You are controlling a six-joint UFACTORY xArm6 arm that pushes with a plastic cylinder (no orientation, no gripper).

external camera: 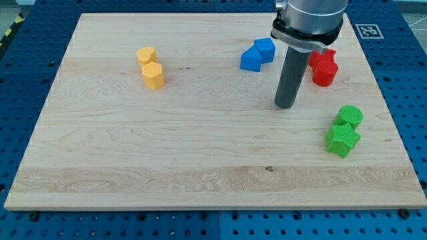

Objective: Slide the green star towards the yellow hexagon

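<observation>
My tip (285, 105) rests on the wooden worktop (200, 153) in the view's right half, roughly midway between the blue pair and the green pair. There are no jaws on this rig, only the straight dark rod, so there is nothing to hold apart or together.

The green star (342, 140) sits near the worktop's right edge, to the lower right of my tip and clearly apart from it. A green cylinder (350, 116) stands just above the star in the view, touching it or very nearly so (I cannot tell which from this angle).

The yellow hexagon (153, 75) lies well away on the view's left, in the upper part of the worktop, with a second yellow block (146, 55) just above it, apparently touching; that one's shape is hard to make out.

Two blue blocks (257, 55) sit together to the upper left of my tip. Two red blocks (324, 68) sit to its upper right, partly hidden behind the rod's mount, the nearer one looking like a cylinder
</observation>
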